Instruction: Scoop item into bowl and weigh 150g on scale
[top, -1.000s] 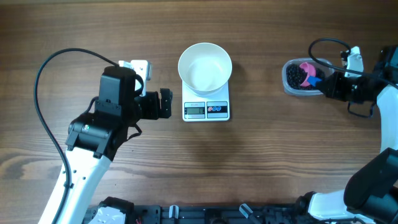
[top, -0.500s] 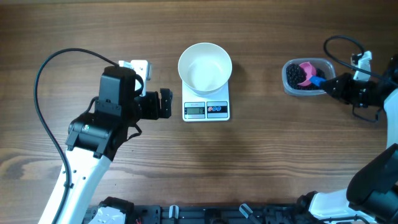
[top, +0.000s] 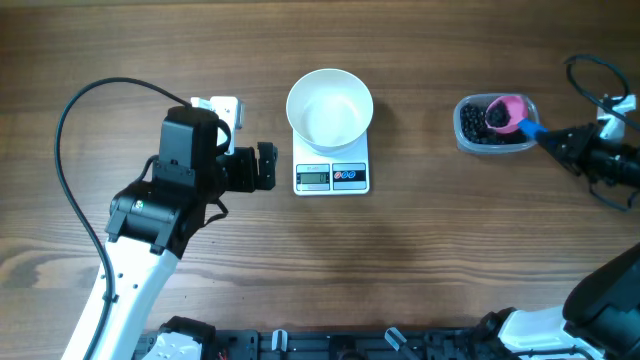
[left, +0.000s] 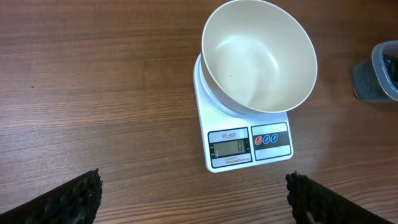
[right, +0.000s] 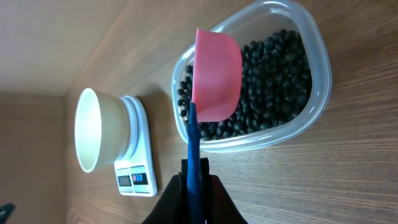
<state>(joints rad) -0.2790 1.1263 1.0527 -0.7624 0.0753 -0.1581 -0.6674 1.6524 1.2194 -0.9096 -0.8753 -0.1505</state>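
- The right arm is cut off by the right edge of the overhead view, so only the right gripper (top: 556, 140), a loop of black cable (top: 590, 75) and part of the arm's lower body are seen there.
- The inside of the pink scoop (right: 216, 78) is turned away from the right wrist camera. Whether anything lies in it cannot be told.
- Whether the scoop touches the heap below it cannot be made out.
- Only the dark fingertips (left: 68, 199) of the left gripper (top: 266, 166) are shown in the left wrist view, in the bottom corners. The clear tub (left: 380, 74) is cropped at that view's right edge.
- The left gripper is seen spread wide with nothing between its fingers, just beside the left of the scale (top: 332, 177).
- The right gripper is clamped on the scoop's blue handle (right: 193, 149), and the scoop is held over the tub.
- The black beads (right: 273, 81) are gathered in the tub, well to the right of the scale.
- The white bowl (left: 261, 56) is set on the scale, and no beads are seen in it.
- Everything is laid on a brown wood-grain table (top: 450, 250). Nothing of the room beyond it is shown.
- A "0" is read on the scale's grey display (left: 229, 148). The small label above it is too fine to be read with certainty, and three round buttons (left: 270, 139) are placed to its right.
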